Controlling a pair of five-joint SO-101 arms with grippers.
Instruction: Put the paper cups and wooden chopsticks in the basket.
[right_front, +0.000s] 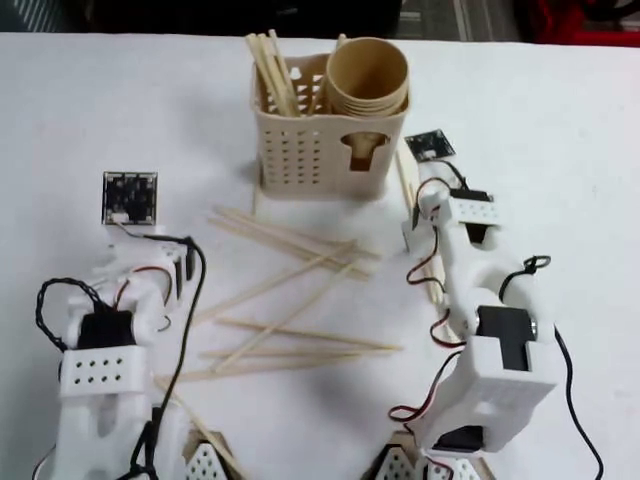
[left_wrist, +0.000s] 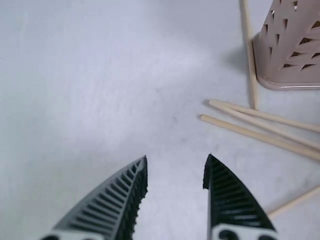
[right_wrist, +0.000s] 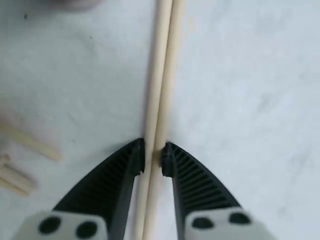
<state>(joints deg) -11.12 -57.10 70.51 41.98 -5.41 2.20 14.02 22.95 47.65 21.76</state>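
A beige perforated basket (right_front: 320, 150) stands at the table's far middle and holds stacked paper cups (right_front: 367, 75) and several upright wooden chopsticks (right_front: 272, 70). More chopsticks (right_front: 290, 300) lie scattered on the white table in front of it. To the basket's right, my right gripper (right_front: 413, 232) is down at the table, and in the right wrist view this gripper (right_wrist: 153, 152) is shut on a pair of chopsticks (right_wrist: 162, 75) lying side by side. My left gripper (left_wrist: 176, 167) hangs open over bare table, with the basket's corner (left_wrist: 295, 45) and a few chopsticks (left_wrist: 260, 125) ahead of it.
Two small black square boards are mounted on the arms at the grippers, one at the left (right_front: 130, 197) and one right of the basket (right_front: 430, 145). Red and black cables trail from both arms. One chopstick (left_wrist: 247, 50) lies against the basket's side.
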